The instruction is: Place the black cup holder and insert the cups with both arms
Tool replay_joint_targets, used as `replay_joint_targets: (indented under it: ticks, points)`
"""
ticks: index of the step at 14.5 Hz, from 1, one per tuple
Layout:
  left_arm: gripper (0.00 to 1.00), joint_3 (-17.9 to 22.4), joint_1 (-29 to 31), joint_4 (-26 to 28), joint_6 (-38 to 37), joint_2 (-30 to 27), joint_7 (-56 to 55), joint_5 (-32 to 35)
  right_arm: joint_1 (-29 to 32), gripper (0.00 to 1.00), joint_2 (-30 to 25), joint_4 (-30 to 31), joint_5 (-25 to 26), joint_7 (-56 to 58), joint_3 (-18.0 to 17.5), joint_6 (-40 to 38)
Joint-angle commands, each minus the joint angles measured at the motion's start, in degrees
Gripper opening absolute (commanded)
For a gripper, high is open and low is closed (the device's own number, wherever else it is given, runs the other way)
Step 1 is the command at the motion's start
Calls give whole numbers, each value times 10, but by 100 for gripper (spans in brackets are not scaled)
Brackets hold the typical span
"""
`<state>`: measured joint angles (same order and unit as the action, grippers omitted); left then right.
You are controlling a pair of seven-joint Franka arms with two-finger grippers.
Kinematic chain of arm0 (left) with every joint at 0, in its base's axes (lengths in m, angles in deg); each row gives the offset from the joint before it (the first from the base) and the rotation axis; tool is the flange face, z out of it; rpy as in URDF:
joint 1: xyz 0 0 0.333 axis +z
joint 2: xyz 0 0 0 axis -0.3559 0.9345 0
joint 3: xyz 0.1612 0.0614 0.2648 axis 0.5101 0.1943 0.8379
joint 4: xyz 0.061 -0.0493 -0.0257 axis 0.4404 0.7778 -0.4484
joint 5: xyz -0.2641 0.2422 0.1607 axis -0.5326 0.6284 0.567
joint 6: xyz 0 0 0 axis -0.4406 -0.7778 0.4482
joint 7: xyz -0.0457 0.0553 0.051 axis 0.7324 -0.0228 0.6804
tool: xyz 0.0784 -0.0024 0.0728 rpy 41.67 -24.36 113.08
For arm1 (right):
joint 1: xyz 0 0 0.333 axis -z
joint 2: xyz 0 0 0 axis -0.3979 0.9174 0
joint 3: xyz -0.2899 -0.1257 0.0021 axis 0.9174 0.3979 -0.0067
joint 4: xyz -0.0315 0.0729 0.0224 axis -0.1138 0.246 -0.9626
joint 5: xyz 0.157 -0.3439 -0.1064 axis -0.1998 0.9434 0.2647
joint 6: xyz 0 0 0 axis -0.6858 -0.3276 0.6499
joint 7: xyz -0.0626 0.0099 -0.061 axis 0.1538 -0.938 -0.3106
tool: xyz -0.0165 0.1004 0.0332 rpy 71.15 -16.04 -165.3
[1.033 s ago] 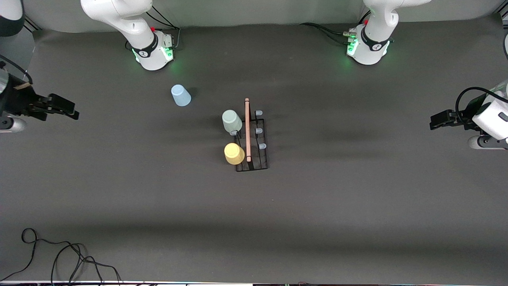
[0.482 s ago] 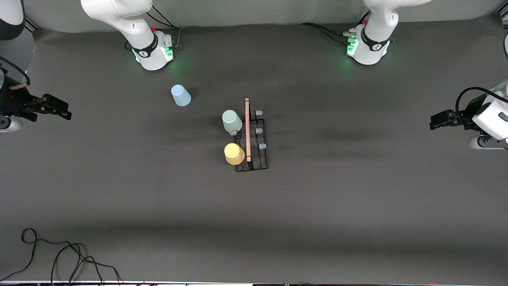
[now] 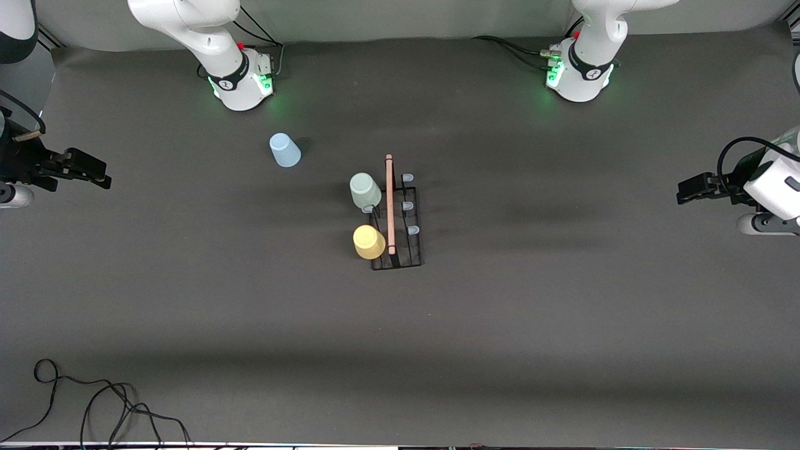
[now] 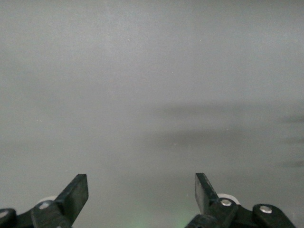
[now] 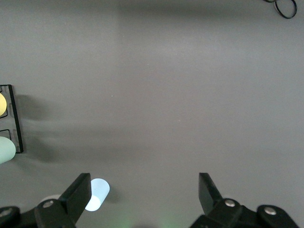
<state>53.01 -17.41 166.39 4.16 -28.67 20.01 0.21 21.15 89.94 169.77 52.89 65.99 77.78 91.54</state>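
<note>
Black cup holder [image 3: 396, 228] stands mid-bench, holding two cups: mint cup [image 3: 365, 190] and yellow cup [image 3: 369, 242], each inverted on a peg. Blue cup [image 3: 284, 150] sits apart on the bench, toward the right arm's base. Three cups total. Left end effector [image 3: 686, 189] and right end effector [image 3: 94, 172] are released, empty, over the bench ends.

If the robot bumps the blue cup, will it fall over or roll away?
The blue cup stands alone on the table, seemingly upside down on its wide rim, so a gentle bump would likely slide it. It looks like thin plastic, probably very light. If tipped, its tapered shape would probably make it roll in a curve.
</note>
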Motion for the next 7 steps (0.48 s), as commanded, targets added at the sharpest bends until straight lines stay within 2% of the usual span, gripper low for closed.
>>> replay_joint_targets:
  ticks: [1,7]
  points:
    - [100,0,1,7,4,-11,3,3,5,100,-9,8,-6,4,-3,4]
    - [100,0,1,7,5,-11,3,3,5,100,-9,7,-14,4,-2,4]
